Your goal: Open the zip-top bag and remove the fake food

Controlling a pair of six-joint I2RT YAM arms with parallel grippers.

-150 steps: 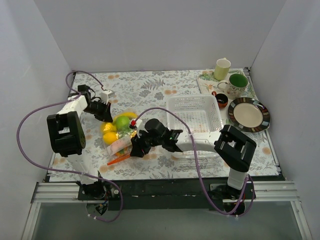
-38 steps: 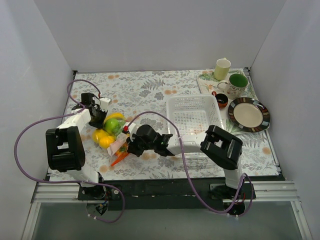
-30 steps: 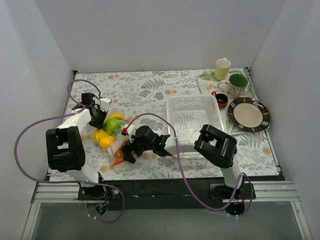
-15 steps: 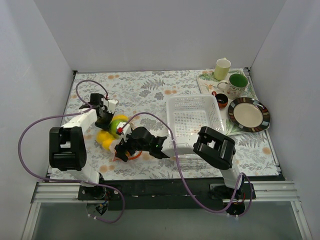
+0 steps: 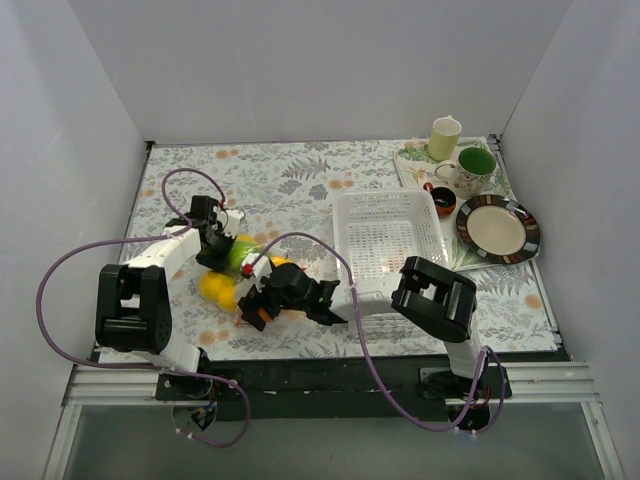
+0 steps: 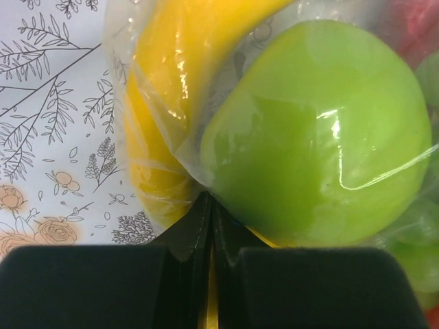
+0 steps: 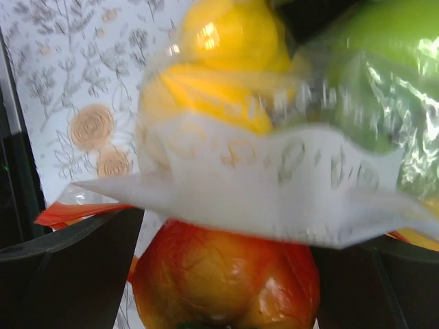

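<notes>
The zip-top bag (image 5: 232,272) lies at the left of the table, stuffed with fake food (image 5: 215,288). My left gripper (image 5: 212,247) is shut on a fold of the bag's clear plastic (image 6: 180,154), right under a big green fruit (image 6: 322,130) and a yellow banana (image 6: 161,103). My right gripper (image 5: 254,306) is at the bag's near end, wide open. In the right wrist view its fingers (image 7: 68,267) flank a red-orange fruit (image 7: 226,288) below the bag's white label (image 7: 274,185). A bit of the red-orange zip strip (image 7: 65,214) shows at the left. I cannot tell whether the bag's mouth is open.
A white perforated basket (image 5: 390,232) stands just beyond the right forearm. Behind it on the right are a striped plate (image 5: 498,228), a green-lined mug (image 5: 475,165), a pale mug (image 5: 445,137), a small red bowl (image 5: 443,205) and a tray (image 5: 412,165). Walls close in both sides.
The left gripper has pulled the bag a little nearer to me. The right gripper has moved a little left and down, at the bag's near end.
</notes>
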